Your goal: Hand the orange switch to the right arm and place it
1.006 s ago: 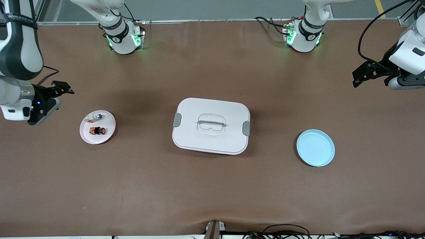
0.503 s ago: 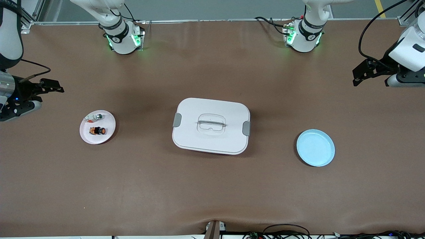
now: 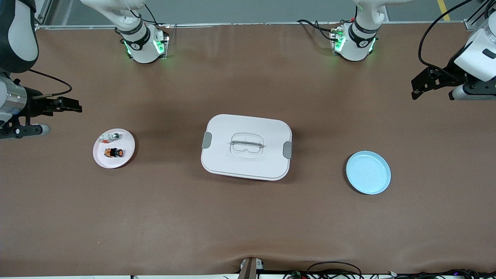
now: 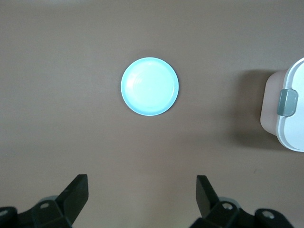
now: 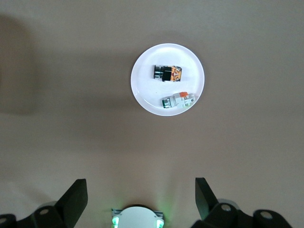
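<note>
The orange switch (image 3: pixel 114 153) lies on its side on a small white plate (image 3: pixel 126 144) at the right arm's end of the table, beside a white-and-silver part (image 3: pixel 110 136). The right wrist view shows the switch (image 5: pixel 167 73) and the plate (image 5: pixel 143 88) well away from my right gripper (image 5: pixel 141 186), which is open and empty. In the front view the right gripper (image 3: pixel 71 105) hangs over bare table beside that plate. My left gripper (image 3: pixel 415 87) hangs over the left arm's end of the table, open and empty (image 4: pixel 142 183).
A white lidded box (image 3: pixel 246 146) with grey latches sits mid-table. An empty light blue plate (image 3: pixel 368 172) lies toward the left arm's end and shows in the left wrist view (image 4: pixel 149 86). The right arm's base (image 5: pixel 137 217) glows green between the right fingers.
The right arm's wrist has swung and turned while its gripper stayed over the table beside the white plate. The left hand has shifted slightly. Nothing on the table has moved.
</note>
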Controlling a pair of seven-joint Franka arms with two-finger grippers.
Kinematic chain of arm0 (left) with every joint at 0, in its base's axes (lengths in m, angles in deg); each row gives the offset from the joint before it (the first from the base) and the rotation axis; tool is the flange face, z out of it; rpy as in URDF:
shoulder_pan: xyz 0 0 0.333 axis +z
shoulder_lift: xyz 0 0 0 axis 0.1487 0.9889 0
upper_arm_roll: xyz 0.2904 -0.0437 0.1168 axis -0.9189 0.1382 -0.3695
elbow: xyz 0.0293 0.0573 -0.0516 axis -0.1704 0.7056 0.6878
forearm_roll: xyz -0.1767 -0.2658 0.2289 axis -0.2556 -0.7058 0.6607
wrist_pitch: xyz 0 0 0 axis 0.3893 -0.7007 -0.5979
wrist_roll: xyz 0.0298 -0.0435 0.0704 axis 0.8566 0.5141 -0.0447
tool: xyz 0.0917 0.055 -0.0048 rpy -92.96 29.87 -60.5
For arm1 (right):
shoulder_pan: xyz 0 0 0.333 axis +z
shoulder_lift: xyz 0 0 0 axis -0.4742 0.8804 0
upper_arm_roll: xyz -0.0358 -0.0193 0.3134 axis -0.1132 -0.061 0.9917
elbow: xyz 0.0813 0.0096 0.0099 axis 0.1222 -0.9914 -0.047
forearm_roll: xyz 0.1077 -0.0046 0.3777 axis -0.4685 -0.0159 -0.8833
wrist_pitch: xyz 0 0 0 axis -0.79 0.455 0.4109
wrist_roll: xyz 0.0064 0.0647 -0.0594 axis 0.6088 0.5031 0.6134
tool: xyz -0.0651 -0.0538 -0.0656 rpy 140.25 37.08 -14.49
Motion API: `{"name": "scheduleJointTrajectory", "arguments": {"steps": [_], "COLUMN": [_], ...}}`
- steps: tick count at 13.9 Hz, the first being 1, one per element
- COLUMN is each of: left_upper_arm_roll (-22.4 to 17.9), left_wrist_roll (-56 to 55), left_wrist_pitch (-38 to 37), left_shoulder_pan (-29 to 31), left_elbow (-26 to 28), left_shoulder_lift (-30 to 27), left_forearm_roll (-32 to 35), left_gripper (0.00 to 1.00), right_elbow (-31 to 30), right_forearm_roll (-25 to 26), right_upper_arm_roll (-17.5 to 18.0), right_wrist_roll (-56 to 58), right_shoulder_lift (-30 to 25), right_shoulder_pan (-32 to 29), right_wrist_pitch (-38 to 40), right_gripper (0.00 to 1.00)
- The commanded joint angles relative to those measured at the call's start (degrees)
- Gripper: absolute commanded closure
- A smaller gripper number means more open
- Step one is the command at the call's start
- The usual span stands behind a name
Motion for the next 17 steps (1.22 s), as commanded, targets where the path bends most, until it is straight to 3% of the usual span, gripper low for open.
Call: {"name": "scheduleJointTrajectory", "arguments": {"steps": [1, 6, 10, 17], "left_upper_arm_roll": [0.12, -0.23, -0.67, -0.58], "left_wrist_roll": [1.36, 1.36, 1.36, 1.36], "left_wrist_pitch": [0.45, 0.45, 0.45, 0.89], "left_shoulder_pan": [0.57, 0.66, 0.84, 1.19], "left_elbow": [1.35, 1.44, 1.35, 1.35], "left_shoulder_lift": [-1.62, -1.71, -1.71, -1.53], "left_forearm_roll": [-1.00, -1.01, -1.00, -1.00], "left_gripper": [0.00, 0.00, 0.00, 0.00], "right_elbow": [2.77, 10.59, 12.27, 15.61], "right_forearm_roll": [1.66, 1.14, 0.70, 0.43], "right_upper_arm_roll": [-0.16, -0.60, -0.60, -0.16], "right_wrist_roll": [-7.59, -6.81, -1.20, -1.01], "right_shoulder_lift": [0.01, 0.10, 0.19, 0.10], "right_shoulder_pan": [0.69, -0.53, -0.63, -0.36], "right_wrist_pitch": [2.12, 2.73, 3.00, 6.16], "right_gripper": [0.00, 0.00, 0.00, 0.00]}}
